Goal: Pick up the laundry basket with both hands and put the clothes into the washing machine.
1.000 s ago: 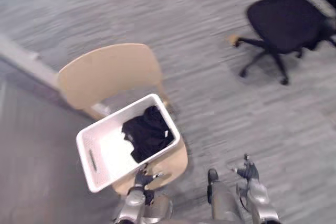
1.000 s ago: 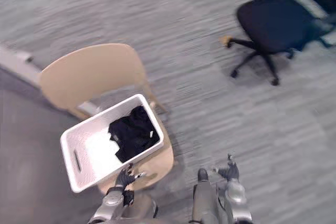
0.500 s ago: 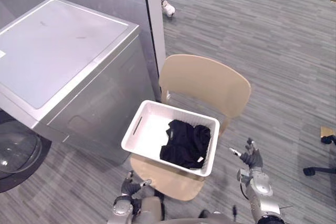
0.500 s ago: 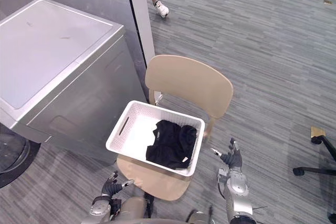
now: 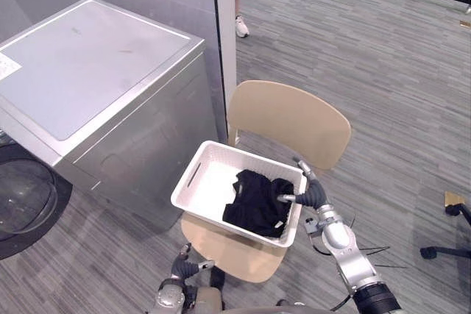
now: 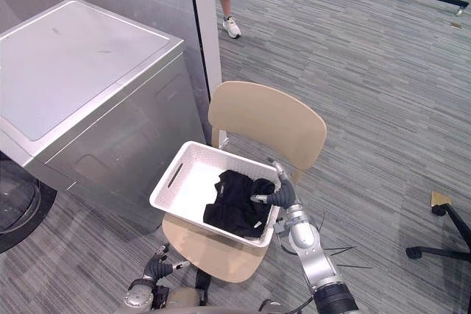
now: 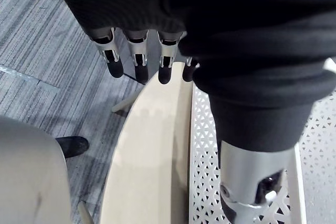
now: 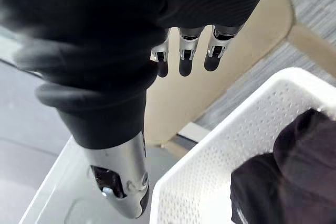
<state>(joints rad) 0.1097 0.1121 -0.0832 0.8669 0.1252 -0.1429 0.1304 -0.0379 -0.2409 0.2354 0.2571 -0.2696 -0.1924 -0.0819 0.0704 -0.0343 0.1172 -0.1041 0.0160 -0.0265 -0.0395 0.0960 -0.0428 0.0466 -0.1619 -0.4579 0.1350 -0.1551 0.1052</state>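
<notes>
Because neither hand had closed on anything, the white basket [image 5: 208, 190] sat wholly on the seat of the beige chair [image 5: 291, 119], with the black clothes [image 5: 257, 200] heaped in the end nearer the right hand. The right hand [image 5: 313, 195] stood at that end, fingers straight and spread, thumb reaching over the rim towards the clothes; whether it touched the rim could not be told. The left hand [image 5: 184, 264] hung low by the seat's front edge, fingers relaxed and empty, near the basket's wall but short of the slotted handle at the far end.

The likeliest trouble seemed a one-sided lift. If the right hand raised or pushed its end alone, the basket could slide along the smooth seat towards the washing machine [image 5: 103, 79], or tip and spill. The thumb might also catch cloth instead of rim, giving a grip that would slip under load. With the clothes piled at one end, even a two-handed lift could tilt. The left hand, coming up from below, risked knocking the seat edge.
</notes>
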